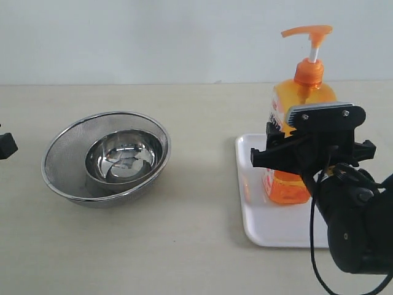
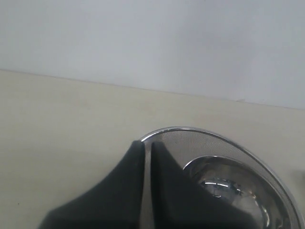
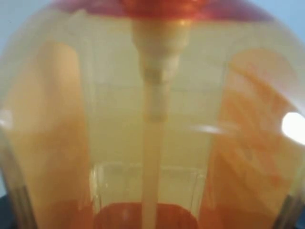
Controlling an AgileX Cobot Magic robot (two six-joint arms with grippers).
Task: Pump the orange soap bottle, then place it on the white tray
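Right gripper (image 1: 307, 132): jaws are standing wide, one on each side of the soap bottle (image 1: 304, 92), and are gripping its body about halfway up. In the right wrist view the bottle's see-through orange wall (image 3: 152, 119) is filling the picture, with the pale dip tube (image 3: 152, 148) running down its middle; only dark slivers of the gripper are showing at the corners.

Soap bottle: it is standing upright with its base on the tray (image 1: 258, 227), towards the tray's far side. The pump head (image 1: 309, 31) is sitting raised on its white stem, spout pointing to the left of the exterior view.

Tray: it is lying flat on the table (image 1: 184, 246), on the right of the exterior view. The right arm is covering its near right corner.

Left gripper (image 2: 145, 145): its two dark fingers are lying closed together, with only a thin seam between them and nothing held. In the exterior view it is just showing at the left edge (image 1: 5, 145), apart from the strainer.

Strainer (image 1: 61, 178): a round metal mesh one is sitting on the left of the table, well apart from the tray, with a smaller shiny bowl (image 1: 126, 157) resting inside it
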